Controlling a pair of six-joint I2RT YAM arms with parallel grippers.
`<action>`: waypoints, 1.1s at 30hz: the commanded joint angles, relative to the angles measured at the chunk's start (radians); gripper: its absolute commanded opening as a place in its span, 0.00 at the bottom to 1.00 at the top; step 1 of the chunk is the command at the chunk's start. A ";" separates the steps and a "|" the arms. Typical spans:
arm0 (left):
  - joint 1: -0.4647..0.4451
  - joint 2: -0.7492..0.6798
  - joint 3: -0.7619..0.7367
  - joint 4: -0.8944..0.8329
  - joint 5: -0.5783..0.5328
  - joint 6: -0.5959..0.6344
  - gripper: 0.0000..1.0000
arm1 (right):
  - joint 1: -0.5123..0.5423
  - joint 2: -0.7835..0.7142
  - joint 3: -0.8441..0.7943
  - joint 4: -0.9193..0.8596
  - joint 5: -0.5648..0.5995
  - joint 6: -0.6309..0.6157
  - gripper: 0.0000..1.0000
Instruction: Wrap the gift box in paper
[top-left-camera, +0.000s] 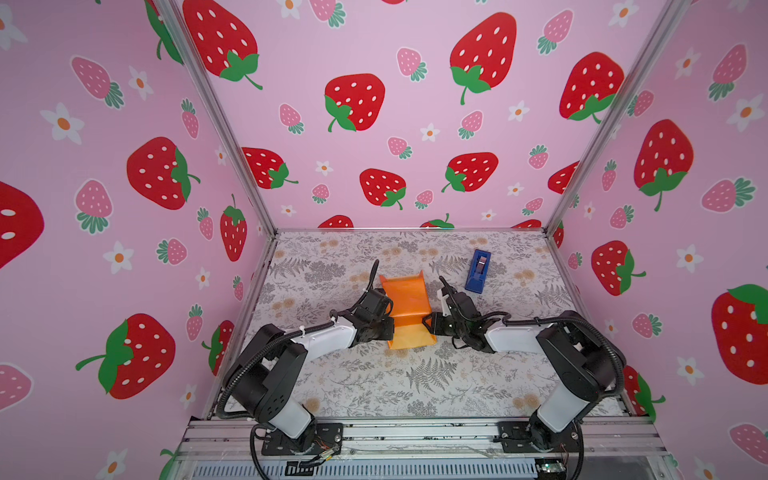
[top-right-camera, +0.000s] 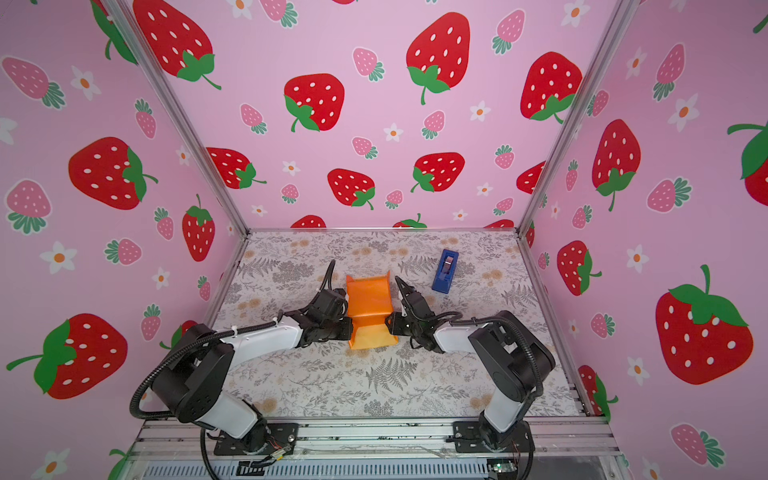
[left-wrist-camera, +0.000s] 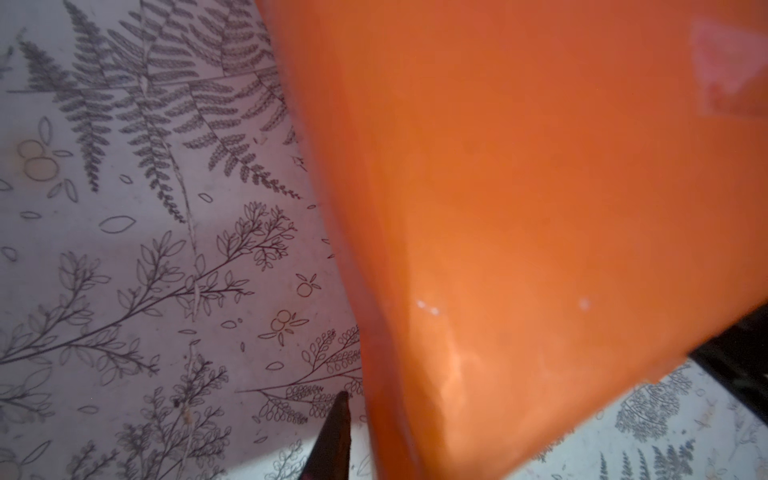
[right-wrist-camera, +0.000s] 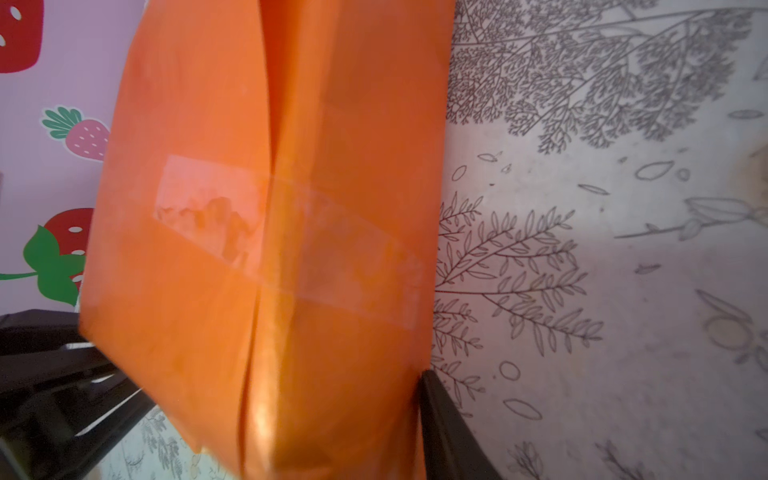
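The paper (top-left-camera: 407, 307) (top-right-camera: 370, 309), glossy orange, is wrapped round the box at the table's middle. A clear tape strip (right-wrist-camera: 291, 237) crosses its seam. The gift box is hidden inside the paper. My left gripper (top-left-camera: 390, 323) (top-right-camera: 350, 324) sits at the paper's left edge near its front. In the left wrist view one dark finger (left-wrist-camera: 334, 432) stands a little apart from the paper (left-wrist-camera: 519, 208), and the paper hides the other. My right gripper (top-left-camera: 428, 322) (top-right-camera: 388, 322) is at the right edge. Its visible finger (right-wrist-camera: 440, 424) touches the paper (right-wrist-camera: 249, 291), which covers the other finger.
A blue tape dispenser (top-left-camera: 478, 270) (top-right-camera: 445, 271) lies behind and to the right of the paper. The floral tabletop (top-left-camera: 415, 386) is enclosed by strawberry-print walls at the left, back and right. Both arm bases stand at the front rail.
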 joint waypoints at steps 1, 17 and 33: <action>0.004 -0.043 0.038 -0.030 0.006 0.025 0.25 | -0.004 0.016 0.020 0.016 0.032 -0.007 0.32; 0.024 -0.184 0.131 -0.263 -0.136 0.395 0.37 | -0.013 0.000 0.013 -0.009 0.034 -0.030 0.21; 0.044 -0.050 0.097 -0.187 -0.013 0.441 0.39 | -0.024 0.009 0.018 -0.004 0.012 -0.027 0.21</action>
